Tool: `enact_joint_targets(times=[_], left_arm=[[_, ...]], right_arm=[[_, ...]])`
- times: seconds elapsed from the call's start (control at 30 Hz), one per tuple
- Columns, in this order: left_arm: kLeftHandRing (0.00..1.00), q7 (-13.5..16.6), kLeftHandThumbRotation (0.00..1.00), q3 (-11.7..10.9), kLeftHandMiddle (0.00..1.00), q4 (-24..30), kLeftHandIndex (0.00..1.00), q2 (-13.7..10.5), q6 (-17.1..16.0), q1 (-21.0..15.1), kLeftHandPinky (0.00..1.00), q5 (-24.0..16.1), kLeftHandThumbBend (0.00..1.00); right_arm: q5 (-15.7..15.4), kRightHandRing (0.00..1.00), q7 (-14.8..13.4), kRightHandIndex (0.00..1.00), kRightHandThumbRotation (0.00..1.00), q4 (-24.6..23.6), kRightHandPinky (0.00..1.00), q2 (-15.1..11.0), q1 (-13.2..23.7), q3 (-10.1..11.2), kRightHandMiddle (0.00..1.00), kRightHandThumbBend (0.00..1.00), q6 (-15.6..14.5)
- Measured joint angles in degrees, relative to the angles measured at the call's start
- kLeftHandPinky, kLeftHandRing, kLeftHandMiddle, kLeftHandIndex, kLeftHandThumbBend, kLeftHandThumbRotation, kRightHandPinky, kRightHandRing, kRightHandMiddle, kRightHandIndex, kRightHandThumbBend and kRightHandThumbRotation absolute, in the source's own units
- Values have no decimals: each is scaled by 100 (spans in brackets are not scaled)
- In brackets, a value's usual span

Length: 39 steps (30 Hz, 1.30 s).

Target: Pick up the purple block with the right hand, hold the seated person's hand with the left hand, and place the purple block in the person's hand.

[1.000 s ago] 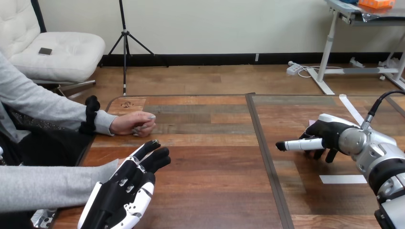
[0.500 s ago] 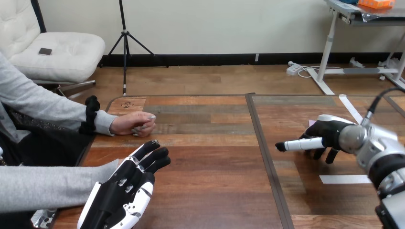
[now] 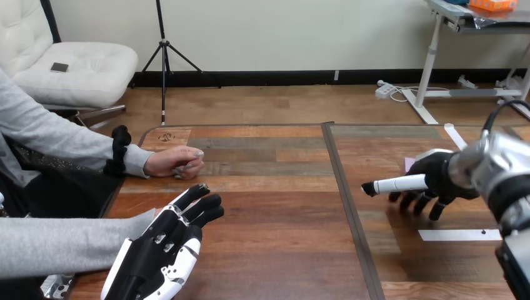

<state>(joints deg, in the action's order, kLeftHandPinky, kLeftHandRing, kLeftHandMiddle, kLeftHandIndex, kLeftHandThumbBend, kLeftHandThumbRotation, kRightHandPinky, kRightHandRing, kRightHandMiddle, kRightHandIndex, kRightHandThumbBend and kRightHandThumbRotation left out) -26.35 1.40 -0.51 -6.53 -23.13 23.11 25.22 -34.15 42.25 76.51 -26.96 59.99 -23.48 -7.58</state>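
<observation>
A sliver of the purple block [image 3: 409, 164] lies on the table at the right, just behind my right hand [image 3: 440, 175]. That hand hovers low beside it, thumb stretched out to the left and fingers hanging bent toward the wood with nothing in them. My left hand [image 3: 165, 247] lies at the bottom left with its fingers straight, resting over the end of the person's grey sleeve [image 3: 69, 244]. What lies under its palm is hidden. The person's hand [image 3: 177, 162] further back rests on the table in a loose fist, apart from both my hands.
A white tape strip [image 3: 459, 235] lies in front of my right hand, and another tape strip [image 3: 458, 139] runs behind it. A dark seam [image 3: 347, 187] splits the table [image 3: 275, 206] down the middle.
My right arm has swung up and to the right, tipping the hand so its fingers hang lower and more of the white tape shows. The left hand and the person have kept still.
</observation>
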Motion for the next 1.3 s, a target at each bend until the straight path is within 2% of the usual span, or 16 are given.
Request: enact_joint_targets(times=[0.17,0.27,0.5,0.63,0.9,0.97,1.1,1.3], left_arm=[[82,-20,10,-2,81,-1,80,-1,-2,-1,100,0,0],[82,-27,10,-1,80,-1,80,-1,-2,-1,100,-6,1],[81,-26,11,-3,80,-1,79,-1,-3,-2,99,-49,1],[80,-26,11,-2,79,-1,78,-1,-4,-3,98,-74,3],[79,-33,12,-3,79,-3,78,0,-4,-3,97,-76,3],[79,-32,12,-3,79,-3,78,0,-4,-4,97,-77,3],[79,0,12,-3,78,-3,77,1,-4,-3,97,-93,2],[79,111,13,-6,78,-3,76,1,-3,-1,96,-110,1]], right_arm=[[-13,74,550,71,79,6,74,-21,180,-59,74,68,-62],[-13,71,783,69,80,6,67,-22,247,-68,73,69,-85],[5,66,1261,66,80,6,59,-23,334,-80,68,72,-90],[50,64,1525,64,79,7,59,-18,337,-75,66,76,-79],[69,64,1900,63,82,-4,61,-10,338,-76,64,81,40],[86,63,1980,62,80,-13,60,-10,338,-72,63,81,61],[257,62,2119,62,76,-24,59,-15,338,4,63,79,56],[653,65,2357,63,75,-134,62,-51,337,252,66,75,61]])
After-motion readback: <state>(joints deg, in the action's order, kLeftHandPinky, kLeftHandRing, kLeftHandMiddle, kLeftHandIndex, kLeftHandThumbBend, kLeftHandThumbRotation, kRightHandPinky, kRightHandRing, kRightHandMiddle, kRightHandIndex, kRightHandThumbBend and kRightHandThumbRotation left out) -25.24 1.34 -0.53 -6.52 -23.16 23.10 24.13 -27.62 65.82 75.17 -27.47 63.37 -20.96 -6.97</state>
